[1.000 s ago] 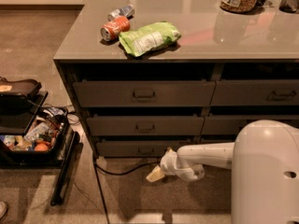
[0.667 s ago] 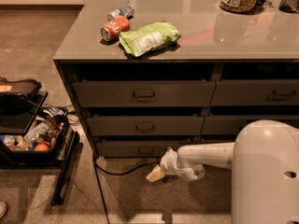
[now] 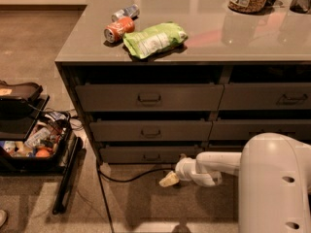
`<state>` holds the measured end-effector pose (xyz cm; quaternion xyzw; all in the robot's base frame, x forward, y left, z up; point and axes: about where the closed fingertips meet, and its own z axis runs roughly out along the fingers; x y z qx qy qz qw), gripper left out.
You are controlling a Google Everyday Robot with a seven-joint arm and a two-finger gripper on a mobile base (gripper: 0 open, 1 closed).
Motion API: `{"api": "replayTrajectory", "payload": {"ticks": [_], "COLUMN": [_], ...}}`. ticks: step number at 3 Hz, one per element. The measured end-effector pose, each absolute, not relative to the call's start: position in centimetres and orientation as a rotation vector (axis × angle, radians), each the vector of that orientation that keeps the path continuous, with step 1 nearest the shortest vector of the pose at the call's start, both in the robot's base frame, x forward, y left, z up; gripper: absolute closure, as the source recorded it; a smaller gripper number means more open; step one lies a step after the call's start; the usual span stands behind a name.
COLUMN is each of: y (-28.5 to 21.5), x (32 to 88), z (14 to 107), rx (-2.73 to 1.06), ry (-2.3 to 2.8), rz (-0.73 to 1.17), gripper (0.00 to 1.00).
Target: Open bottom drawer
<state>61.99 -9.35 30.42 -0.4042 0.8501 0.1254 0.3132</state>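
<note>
The gripper [image 3: 169, 179] stays put near the floor, at five o'clock from the bottom drawer [image 3: 126, 154] handle; it is open.

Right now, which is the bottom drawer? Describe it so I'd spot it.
Find the grey counter with the green bag on top and follow its left drawer column down. The bottom drawer is lowest, the gripper near its right end. Its front is slimmer than those above.

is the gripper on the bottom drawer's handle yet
No, the gripper hangs low in front of the cabinet, below and to the right of the bottom drawer and its handle, apart from it.
</note>
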Motion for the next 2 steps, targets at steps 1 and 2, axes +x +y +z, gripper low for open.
{"api": "replayTrajectory", "payload": {"ticks": [1,2], "y": [-9.1,-10.3], "x": [62.2,63.8], "z": [30.4,29.1], "rx": [-1.033,-0.936], "ry": [2.204,2.122], "rz": [0.427,0.57], "gripper": [0.0,0.0]}}
